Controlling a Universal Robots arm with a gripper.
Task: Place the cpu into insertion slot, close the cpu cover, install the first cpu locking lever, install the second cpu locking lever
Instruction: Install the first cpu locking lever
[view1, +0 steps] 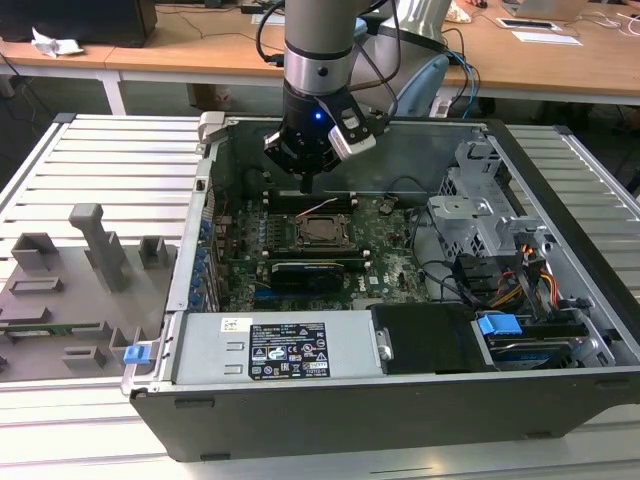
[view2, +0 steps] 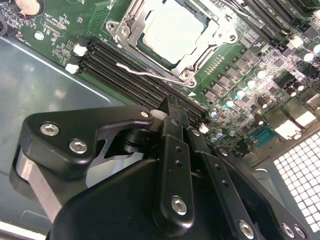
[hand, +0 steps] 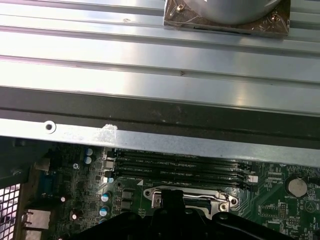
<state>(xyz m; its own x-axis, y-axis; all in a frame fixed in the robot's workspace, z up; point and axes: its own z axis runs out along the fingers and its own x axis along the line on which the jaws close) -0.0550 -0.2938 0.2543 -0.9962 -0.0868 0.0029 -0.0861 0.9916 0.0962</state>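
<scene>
Gripper (view2: 172, 107), fingers together and empty, hangs over the memory slots (view2: 130, 65) just beside the slot (view1: 325, 230). The cpu (view2: 172, 30) already lies in the slot under the closed cover (view2: 131, 31); judging by the thin lever (view2: 150, 74) that stands free of the cover's edge, at least one lever is not yet latched. The second wrist view gives cpu, cover and lever, the first wrist view shows the case wall (hand: 150, 115) beyond the slot, and the exterior view adds the whole case (view1: 340, 400) on its table (view1: 90, 170).
</scene>
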